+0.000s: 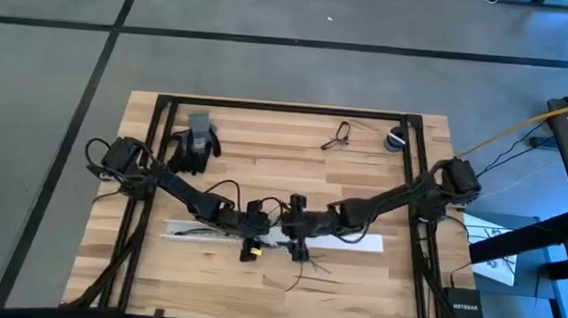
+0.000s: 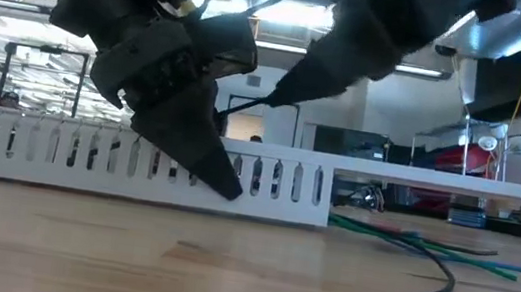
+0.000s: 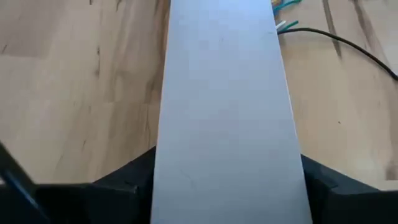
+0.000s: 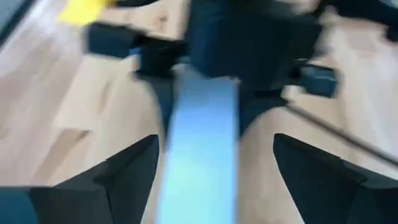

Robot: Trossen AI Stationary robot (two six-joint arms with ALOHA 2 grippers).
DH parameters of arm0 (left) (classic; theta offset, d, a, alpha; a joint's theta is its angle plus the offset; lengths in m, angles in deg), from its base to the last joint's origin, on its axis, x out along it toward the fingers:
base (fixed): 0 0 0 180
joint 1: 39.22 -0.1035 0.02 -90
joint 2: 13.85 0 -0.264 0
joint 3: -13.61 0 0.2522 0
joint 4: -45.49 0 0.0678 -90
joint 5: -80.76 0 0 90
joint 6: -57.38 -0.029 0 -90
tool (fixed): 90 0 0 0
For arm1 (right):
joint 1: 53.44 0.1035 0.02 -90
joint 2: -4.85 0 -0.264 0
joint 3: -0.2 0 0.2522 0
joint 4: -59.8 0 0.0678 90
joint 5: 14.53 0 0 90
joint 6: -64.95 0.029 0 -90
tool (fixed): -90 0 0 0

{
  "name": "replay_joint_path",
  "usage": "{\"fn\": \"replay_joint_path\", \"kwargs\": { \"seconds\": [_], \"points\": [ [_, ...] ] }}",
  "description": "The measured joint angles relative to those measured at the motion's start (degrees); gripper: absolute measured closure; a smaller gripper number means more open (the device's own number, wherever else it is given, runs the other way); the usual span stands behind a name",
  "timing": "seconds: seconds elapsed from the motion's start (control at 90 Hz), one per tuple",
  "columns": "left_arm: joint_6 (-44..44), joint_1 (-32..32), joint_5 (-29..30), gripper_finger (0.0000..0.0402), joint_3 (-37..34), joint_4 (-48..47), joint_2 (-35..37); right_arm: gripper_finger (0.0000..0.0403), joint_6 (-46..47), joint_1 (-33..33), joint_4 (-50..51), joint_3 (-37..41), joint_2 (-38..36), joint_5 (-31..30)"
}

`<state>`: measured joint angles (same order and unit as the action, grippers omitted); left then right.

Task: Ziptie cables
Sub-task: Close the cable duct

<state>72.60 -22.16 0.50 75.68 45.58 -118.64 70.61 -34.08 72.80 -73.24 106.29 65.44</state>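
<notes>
While both arms reach in toward the middle of the wooden counter (image 1: 265, 148), a long white slotted strip (image 1: 274, 236) is seen lying flat there, running from side to side — closer to the near edge than the far one. The left gripper (image 1: 251, 245) is set down over this strip, and in the left wrist view its two dark fingers (image 3: 127, 180) are seen spread apart, one on each side of the white strip, close against its edges. The right gripper (image 1: 301, 245) is placed just beside the left one, over the same strip. In the right wrist view its fingers (image 4: 134, 168) are held wide apart, and the strip runs between them without being touched.

The cables (image 1: 306, 269) are found on the counter between the strip and the near edge, just below the right gripper. They are thin and dark, and their ends are spread out. In the low view they are seen lying loose on the wood, with green and blue strands mixed in — nothing is holding them.

A grey and black glove (image 1: 195, 143) is laid near the far left corner. A small bent wire (image 1: 338, 135) and a little round thing (image 1: 397, 139) are seen by the far edge.
</notes>
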Motion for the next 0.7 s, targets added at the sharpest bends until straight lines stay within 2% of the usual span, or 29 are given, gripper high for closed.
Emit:
{"fn": "replay_joint_path", "kwargs": {
  "seconds": [0.233, 0.389, 0.522, 0.7],
  "points": [
    [-0.3, 0.0, -0.1, 0.0191, -0.1, 0.8, 0.0, 0.0134, 1.5, 2.5, -9.5, 4.3, 0.6, -6.9],
    [-0.2, 0.0, -0.1, 0.0191, -0.1, 1.9, 0.0, 0.0149, 2.9, 2.3, -13.1, 4.4, 3.5, -2.5],
    [0.5, -0.1, -0.1, 0.0190, -0.1, 1.9, 0.0, 0.0158, 2.8, 2.3, -13.7, 4.4, 5.3, -3.0],
    [0.9, -1.7, -1.6, 0.0146, -0.1, 1.4, 0.0, 0.0162, 1.8, 2.3, -14.5, 4.4, 5.4, -3.6]
  ]
}}
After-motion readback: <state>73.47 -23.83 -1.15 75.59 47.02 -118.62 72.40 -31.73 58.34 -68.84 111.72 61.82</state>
